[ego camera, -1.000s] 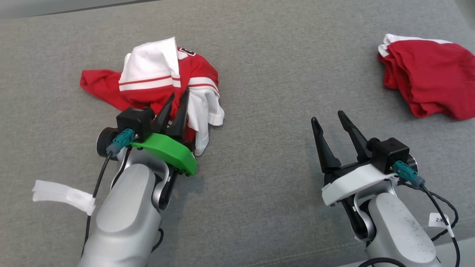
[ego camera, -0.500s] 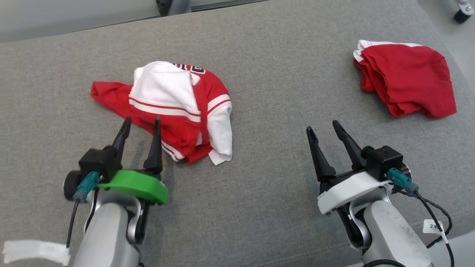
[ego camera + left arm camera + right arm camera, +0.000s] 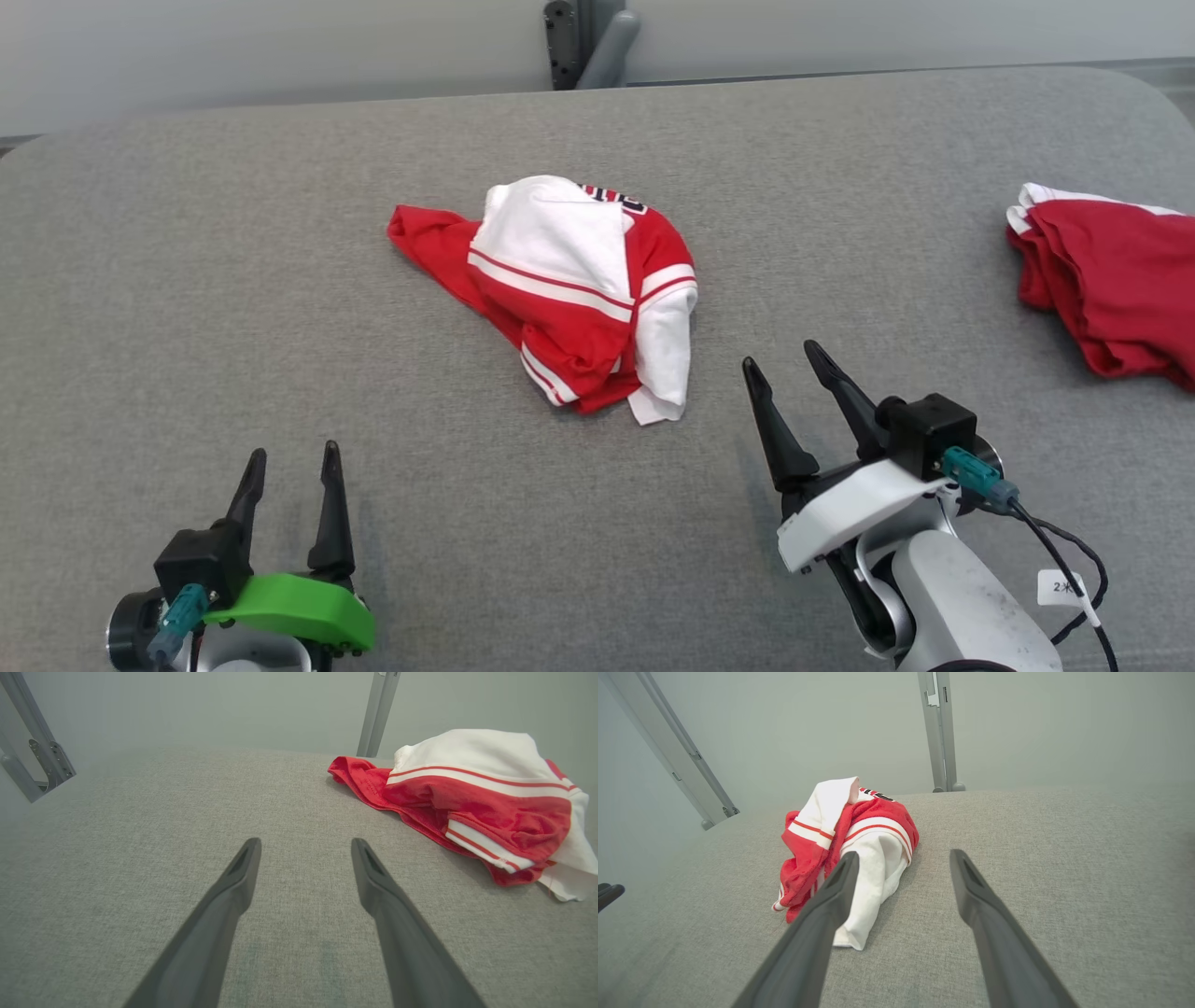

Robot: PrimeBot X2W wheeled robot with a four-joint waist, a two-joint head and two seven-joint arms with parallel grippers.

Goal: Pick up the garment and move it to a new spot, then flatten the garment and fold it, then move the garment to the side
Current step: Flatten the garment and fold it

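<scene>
The garment, a red and white striped jersey, lies crumpled near the middle of the grey padded surface. Nothing touches it. My left gripper is open at the lower left, well back from the garment with bare fabric between. My right gripper is open just right of the garment's white lower corner. In the left wrist view the garment lies ahead to the right of the open left gripper. In the right wrist view the garment sits ahead and left of the open right gripper.
Another red garment with a white edge lies bunched at the right edge of the surface. A grey metal post stands behind the far edge. Bare grey surface spreads to the left and along the front.
The left gripper opened, let go of the garment and drew back to the lower left. The garment dropped into a heap. The head camera has tilted and turned, shifting the whole picture.
</scene>
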